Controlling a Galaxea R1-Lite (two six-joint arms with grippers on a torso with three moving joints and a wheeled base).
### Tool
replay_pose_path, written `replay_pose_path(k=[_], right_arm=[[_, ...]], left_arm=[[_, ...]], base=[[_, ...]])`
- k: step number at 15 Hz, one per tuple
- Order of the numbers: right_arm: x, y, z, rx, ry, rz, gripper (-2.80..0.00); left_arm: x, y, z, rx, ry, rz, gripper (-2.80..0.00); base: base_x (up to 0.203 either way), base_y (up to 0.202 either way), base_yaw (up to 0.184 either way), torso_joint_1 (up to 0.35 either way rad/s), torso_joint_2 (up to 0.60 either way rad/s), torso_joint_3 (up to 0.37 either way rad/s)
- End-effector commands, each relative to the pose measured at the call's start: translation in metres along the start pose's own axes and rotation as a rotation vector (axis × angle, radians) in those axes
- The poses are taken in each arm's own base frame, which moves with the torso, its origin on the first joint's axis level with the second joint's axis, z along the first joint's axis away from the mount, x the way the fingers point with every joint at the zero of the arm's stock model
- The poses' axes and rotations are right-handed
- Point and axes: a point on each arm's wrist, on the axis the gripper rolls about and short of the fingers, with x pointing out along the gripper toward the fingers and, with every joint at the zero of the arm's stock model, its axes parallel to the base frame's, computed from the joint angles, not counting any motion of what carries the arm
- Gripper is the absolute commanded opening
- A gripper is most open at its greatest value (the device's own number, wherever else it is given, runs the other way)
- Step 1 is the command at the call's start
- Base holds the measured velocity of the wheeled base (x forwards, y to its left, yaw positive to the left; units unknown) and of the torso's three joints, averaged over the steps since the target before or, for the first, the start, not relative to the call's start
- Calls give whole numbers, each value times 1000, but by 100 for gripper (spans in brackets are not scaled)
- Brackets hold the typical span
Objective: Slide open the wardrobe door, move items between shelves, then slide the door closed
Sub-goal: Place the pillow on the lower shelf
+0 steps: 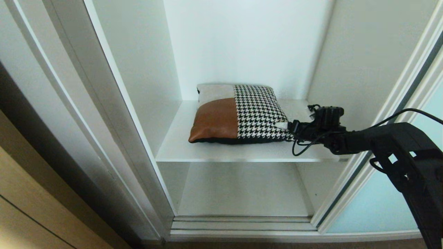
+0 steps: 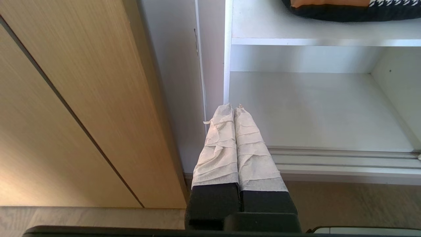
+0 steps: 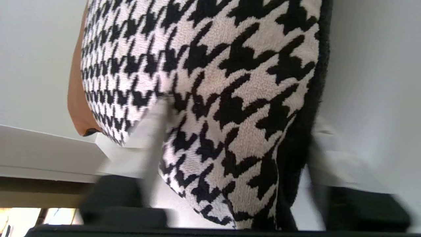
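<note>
The cushion (image 1: 238, 114), with houndstooth, rust-brown and beige-grey patches, lies flat on the upper shelf (image 1: 242, 154) of the open wardrobe. My right gripper (image 1: 285, 126) reaches in from the right at the cushion's near right corner. In the right wrist view that houndstooth corner (image 3: 230, 82) sits between the blurred fingers (image 3: 154, 131) of the right gripper (image 3: 238, 118), which stand apart on either side of it. The sliding wardrobe door (image 1: 380, 207) is pushed aside at the right. My left gripper (image 2: 234, 107) hangs shut and empty low by the wardrobe's left post, outside the head view.
A lower shelf (image 1: 242, 193) lies bare under the cushion's shelf, with the floor track (image 1: 242, 224) in front of it. The white door post (image 1: 114, 121) and a wood-grain panel (image 1: 20, 193) stand at the left. White walls close the compartment on both sides.
</note>
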Motion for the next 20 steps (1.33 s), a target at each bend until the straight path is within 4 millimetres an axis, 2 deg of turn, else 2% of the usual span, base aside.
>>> replay_pose_path(k=[1,6,12,16,18,20], right_arm=[[1,0,0,-6,-7,12,-280],[-1,3,2,1,-2,14,-280],[-16,11,16,54,33,-6,-280],[-46,15,29,109,34,-80,-280],[-66,36,37,105,26,-81,-280],[-89,55,33,116,41,-95,-280]], left_arm=[[0,0,0,0,2,1,-280],[0,0,0,0,2,1,-280],[0,0,0,0,2,1,-280],[0,0,0,0,2,1,-280],[0,0,0,0,2,1,-280],[0,0,0,0,2,1,-280]], base=[[0,0,0,0,0,0],[0,0,0,0,0,0],[0,0,0,0,0,0],[0,0,0,0,0,0],[0,0,0,0,0,0],[0,0,0,0,0,0]])
